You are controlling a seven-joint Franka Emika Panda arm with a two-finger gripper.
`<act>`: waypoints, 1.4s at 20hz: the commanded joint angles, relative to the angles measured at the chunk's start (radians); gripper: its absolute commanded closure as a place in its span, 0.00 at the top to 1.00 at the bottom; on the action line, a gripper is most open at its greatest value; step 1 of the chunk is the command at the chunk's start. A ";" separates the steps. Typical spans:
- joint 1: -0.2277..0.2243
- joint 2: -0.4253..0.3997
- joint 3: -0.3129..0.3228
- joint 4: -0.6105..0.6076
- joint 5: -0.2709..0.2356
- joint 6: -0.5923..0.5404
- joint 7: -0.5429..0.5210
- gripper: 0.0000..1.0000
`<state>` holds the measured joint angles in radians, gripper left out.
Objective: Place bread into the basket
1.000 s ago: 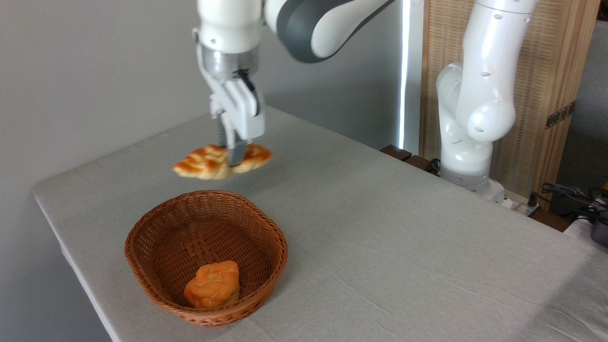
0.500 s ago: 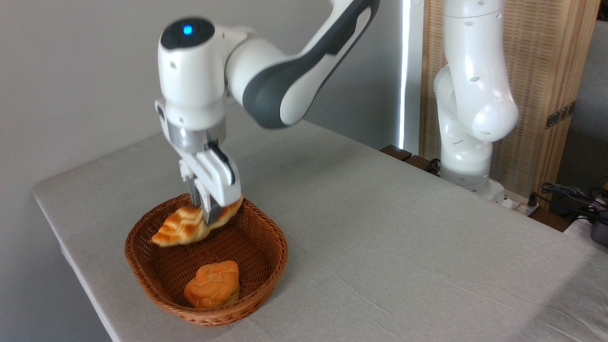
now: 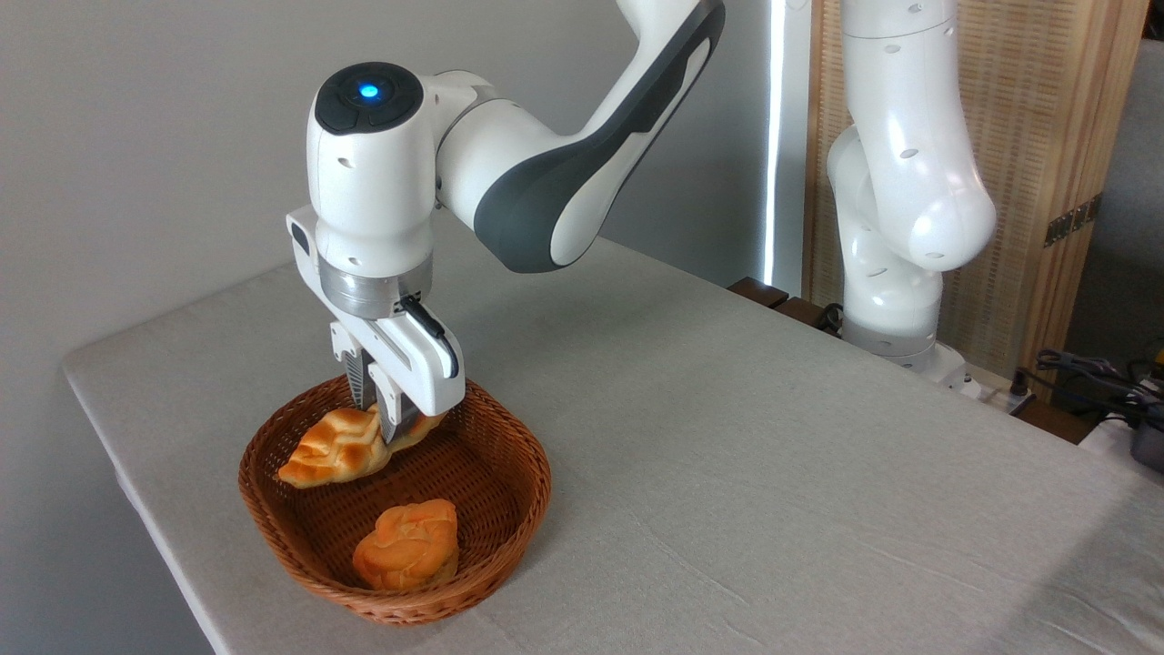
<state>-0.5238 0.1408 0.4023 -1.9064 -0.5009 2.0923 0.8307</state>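
Note:
The long braided bread [image 3: 332, 449] hangs tilted inside the reddish-brown wicker basket [image 3: 509, 446], its left end low near the basket's left wall. My gripper [image 3: 382, 429] points down at a slant into the back of the basket and is starting to open around the loaf's middle. The loaf's right end is partly hidden behind the fingers. I cannot tell whether the loaf touches the basket floor.
A small lumpy orange bun [image 3: 406, 544] lies at the front of the basket. The basket stands near the left front corner of the grey-clothed table [image 3: 727, 473]. The arm's white base [image 3: 896, 273] rises at the back right, with cables [image 3: 1091, 373] at the far right.
The gripper carried the bread from above the table behind the basket forward and down into the basket. In the last half second it sank a little lower, its fingers starting to open around the loaf.

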 commanded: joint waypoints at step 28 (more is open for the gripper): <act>0.340 -0.124 -0.310 0.343 0.456 -0.531 -0.048 1.00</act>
<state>-0.2130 0.0659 0.1218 -1.5623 -0.1043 1.6239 0.8000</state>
